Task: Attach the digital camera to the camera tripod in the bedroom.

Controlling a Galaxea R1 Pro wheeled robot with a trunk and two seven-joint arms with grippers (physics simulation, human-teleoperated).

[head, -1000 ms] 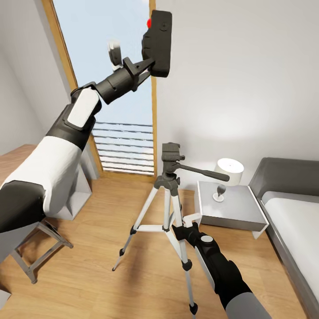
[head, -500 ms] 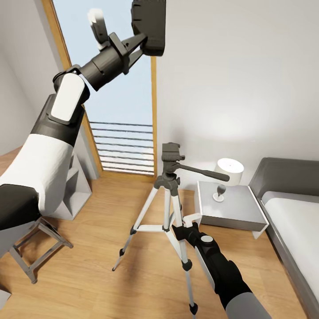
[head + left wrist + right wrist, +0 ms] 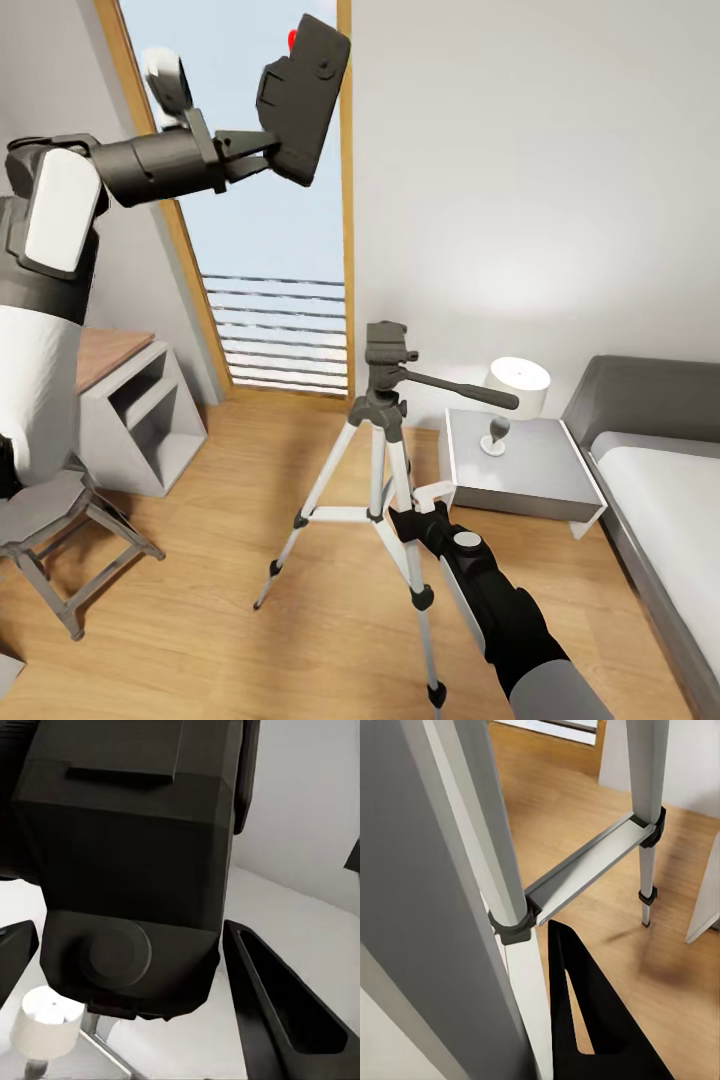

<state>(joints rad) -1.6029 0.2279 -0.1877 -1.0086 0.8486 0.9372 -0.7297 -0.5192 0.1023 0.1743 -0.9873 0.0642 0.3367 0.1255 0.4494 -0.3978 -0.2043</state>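
The black digital camera (image 3: 303, 98), red spot (image 3: 295, 38) on top, hangs high in front of the window, well above and left of the camera tripod. My left gripper (image 3: 272, 148) is shut on it; up close the camera body (image 3: 127, 870) sits between the two dark fingers (image 3: 281, 1016). The camera tripod (image 3: 383, 430) stands on the wood floor with silver legs, a bare dark head (image 3: 386, 343) and a long pan handle. Low down, my right gripper (image 3: 408, 520) is shut on one tripod leg (image 3: 499, 870), with one finger (image 3: 585, 1020) lying against it.
A grey nightstand (image 3: 560, 480) with a white lamp (image 3: 517, 385) stands right of the tripod, the grey bed (image 3: 660, 490) beyond it. A white cube shelf (image 3: 135, 420) and a metal stool (image 3: 55, 530) are at the left. A wood-framed window (image 3: 270, 250) is behind.
My left arm has swung out to the left, carrying the camera leftward and tilting it. The shelf behind the arm is now uncovered. The right arm and tripod have not moved.
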